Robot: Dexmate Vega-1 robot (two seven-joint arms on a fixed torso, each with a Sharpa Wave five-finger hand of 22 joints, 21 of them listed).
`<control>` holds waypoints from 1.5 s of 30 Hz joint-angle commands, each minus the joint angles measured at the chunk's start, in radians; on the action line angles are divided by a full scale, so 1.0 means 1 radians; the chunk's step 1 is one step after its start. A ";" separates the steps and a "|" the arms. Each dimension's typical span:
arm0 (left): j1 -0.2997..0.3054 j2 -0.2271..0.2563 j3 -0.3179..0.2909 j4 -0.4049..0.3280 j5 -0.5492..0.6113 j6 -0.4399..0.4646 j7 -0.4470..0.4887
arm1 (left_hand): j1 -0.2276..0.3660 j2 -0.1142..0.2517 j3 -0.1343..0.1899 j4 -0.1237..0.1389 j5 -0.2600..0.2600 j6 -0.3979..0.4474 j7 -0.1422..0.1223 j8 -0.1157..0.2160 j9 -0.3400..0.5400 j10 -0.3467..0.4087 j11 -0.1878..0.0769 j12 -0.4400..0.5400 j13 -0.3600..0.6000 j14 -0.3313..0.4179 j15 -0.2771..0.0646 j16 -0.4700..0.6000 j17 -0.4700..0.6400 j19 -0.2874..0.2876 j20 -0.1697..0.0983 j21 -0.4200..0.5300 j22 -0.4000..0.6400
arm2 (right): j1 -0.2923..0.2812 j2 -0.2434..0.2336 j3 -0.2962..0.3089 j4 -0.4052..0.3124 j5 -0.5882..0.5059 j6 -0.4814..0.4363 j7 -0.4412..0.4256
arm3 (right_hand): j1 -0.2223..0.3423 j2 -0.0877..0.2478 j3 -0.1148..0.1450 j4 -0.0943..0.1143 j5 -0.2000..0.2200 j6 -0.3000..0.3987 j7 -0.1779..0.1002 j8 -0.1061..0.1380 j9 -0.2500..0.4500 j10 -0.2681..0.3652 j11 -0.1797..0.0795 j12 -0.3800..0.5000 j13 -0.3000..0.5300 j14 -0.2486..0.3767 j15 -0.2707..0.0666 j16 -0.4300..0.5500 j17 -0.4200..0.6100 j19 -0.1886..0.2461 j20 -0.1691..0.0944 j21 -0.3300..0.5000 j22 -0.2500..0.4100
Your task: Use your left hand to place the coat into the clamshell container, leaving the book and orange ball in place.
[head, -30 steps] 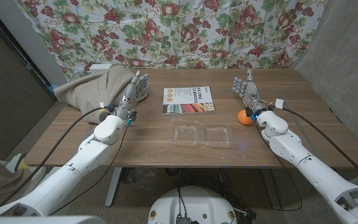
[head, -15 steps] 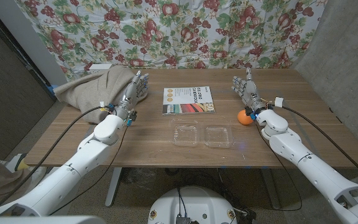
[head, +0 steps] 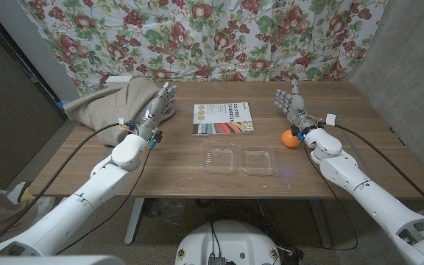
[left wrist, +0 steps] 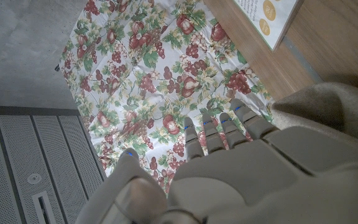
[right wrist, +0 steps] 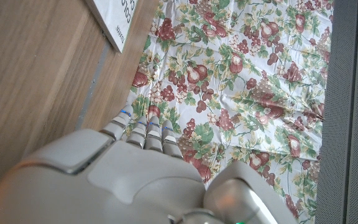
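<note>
Coat (head: 116, 103) bunched at the table's (head: 175, 177) far left corner, draping off the edge. Left hand (head: 160, 104) at its right side, fingers apart, gripping nothing. Clamshell container (head: 239, 160) open mid-table — book (head: 223, 118) behind it. Right hand (head: 291, 105) unclenched, empty, orange ball (head: 291, 138) just beside its wrist.

Tan coat (head: 116, 103) lies crumpled at the worktop's far left corner; clear clamshell (head: 239, 160) lies open flat near the front middle.

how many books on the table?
1: the book lies at the table's middle rear, behind the open clamshell container. None seen elsewhere; the coat could hide something.
</note>
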 commanded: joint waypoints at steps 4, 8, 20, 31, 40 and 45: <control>0.017 0.024 -0.007 -0.050 0.086 0.038 0.066 | -0.002 0.004 0.004 -0.005 0.005 0.024 -0.001 0.009 0.003 0.015 -0.001 0.011 0.005 -0.012 -0.018 0.000 0.006 -0.028 0.007 -0.004 0.002 | 0.008 -0.002 -0.001 0.005 -0.006 0.007 0.003 | 0.012 0.010 0.000 -0.003 0.004 0.005 0.000 0.006 0.003 0.000 0.008 0.006 0.004 -0.004 0.000 0.000 0.004 -0.007 -0.003 0.004 0.003; 0.028 0.027 -0.008 -0.067 0.118 0.056 0.099 | -0.001 0.005 0.005 -0.007 0.005 0.038 -0.003 0.013 0.003 0.031 -0.003 0.016 0.005 -0.013 -0.023 0.001 0.006 -0.028 0.009 0.000 0.002 | 0.006 0.000 0.000 0.005 -0.005 0.009 0.000 | 0.012 0.010 0.000 -0.003 0.004 0.004 0.000 0.005 0.003 -0.001 0.008 0.006 0.004 -0.007 -0.003 0.000 0.004 -0.009 -0.005 0.003 0.003; 0.059 0.047 -0.019 -0.124 0.199 0.106 0.166 | 0.000 0.007 0.006 -0.009 0.006 0.051 -0.001 0.015 0.003 0.041 -0.004 0.018 0.005 -0.015 -0.027 0.003 0.005 -0.032 0.013 0.004 0.002 | -0.003 -0.001 0.001 -0.003 -0.001 0.006 -0.001 | 0.012 0.010 0.001 -0.003 0.003 0.003 0.001 0.005 0.003 -0.002 0.002 0.006 0.003 -0.006 -0.005 0.002 0.004 -0.011 -0.003 0.004 0.003; 0.090 0.053 -0.036 -0.191 0.276 0.190 0.244 | 0.010 0.017 0.013 -0.016 0.008 0.072 0.003 0.020 0.002 0.054 -0.003 0.019 0.005 -0.002 -0.029 0.009 0.004 -0.009 0.002 0.016 0.002 | -0.001 0.004 -0.003 0.000 -0.009 0.009 -0.010 | 0.012 0.011 0.002 -0.004 0.003 0.002 0.002 0.004 0.003 -0.003 0.000 0.006 0.003 -0.006 -0.005 0.003 0.004 -0.012 -0.003 0.004 0.003; 0.094 0.066 -0.039 -0.212 0.328 0.239 0.268 | 0.027 0.026 0.023 -0.026 0.009 0.082 0.004 0.021 0.002 0.058 -0.004 0.018 0.005 0.006 -0.030 0.011 0.004 0.003 -0.005 0.020 0.001 | -0.007 0.003 -0.003 -0.007 -0.012 0.008 -0.018 | 0.012 0.011 0.002 -0.004 0.003 0.002 0.004 0.004 0.003 -0.003 0.000 0.007 0.003 -0.006 -0.005 0.003 0.004 -0.013 -0.003 0.005 0.003; 0.098 0.063 -0.037 -0.229 0.363 0.279 0.296 | 0.047 0.028 0.032 -0.040 0.010 0.080 0.006 0.019 0.002 0.060 -0.006 0.017 0.005 0.001 -0.032 0.008 0.003 -0.006 -0.010 0.016 0.000 | -0.012 0.001 0.000 -0.013 -0.015 0.007 -0.028 | 0.012 0.011 0.003 -0.004 0.002 0.002 0.005 0.004 0.003 -0.003 0.002 0.007 0.003 -0.005 -0.007 0.004 0.004 -0.013 -0.003 0.005 0.003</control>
